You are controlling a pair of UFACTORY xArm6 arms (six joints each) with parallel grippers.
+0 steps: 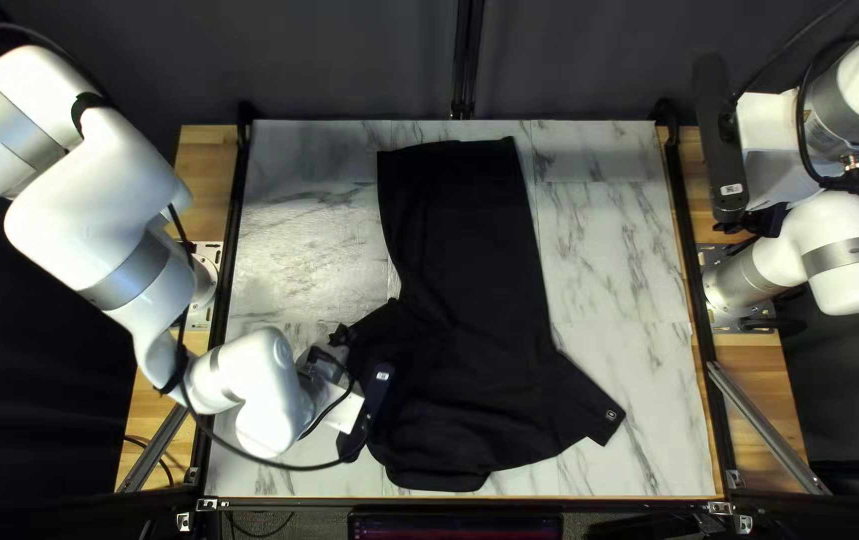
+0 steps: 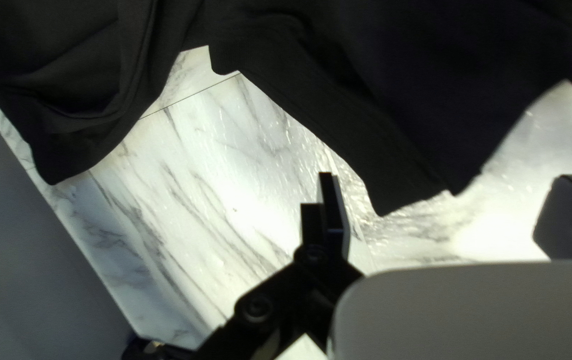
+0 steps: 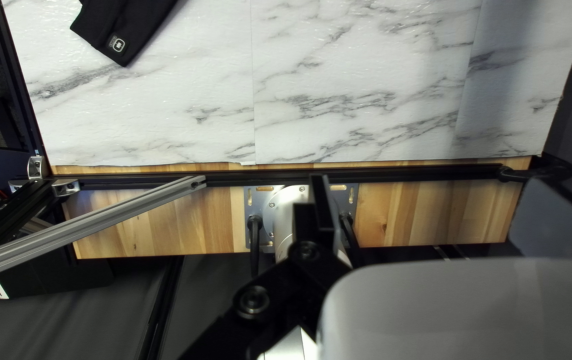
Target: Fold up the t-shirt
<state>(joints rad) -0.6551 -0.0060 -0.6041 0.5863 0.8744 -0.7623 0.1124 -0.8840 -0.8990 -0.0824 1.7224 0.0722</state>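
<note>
A black t-shirt [image 1: 470, 290] lies on the marble-patterned table, long toward the far edge and rumpled toward the near side, with one sleeve angled out at the near right. My left gripper [image 1: 377, 400] is over the shirt's near left part in the top left view; its fingertips are hidden there. My right gripper [image 1: 718, 150] is raised beyond the table's right edge. In the left wrist view the left gripper [image 2: 448, 183] stands open, the cloth [image 2: 399, 127] ahead of and partly between its fingers. The right gripper [image 3: 429, 183] is open and empty, away from the sleeve [image 3: 126, 33].
Black rails [image 1: 690, 290] border the marble table top [image 1: 615, 240] on both sides. A silver diagonal bar [image 1: 765, 425] runs by the near right corner. Beneath my right gripper are a wooden strip [image 3: 432, 213] and that arm's base [image 3: 292, 207].
</note>
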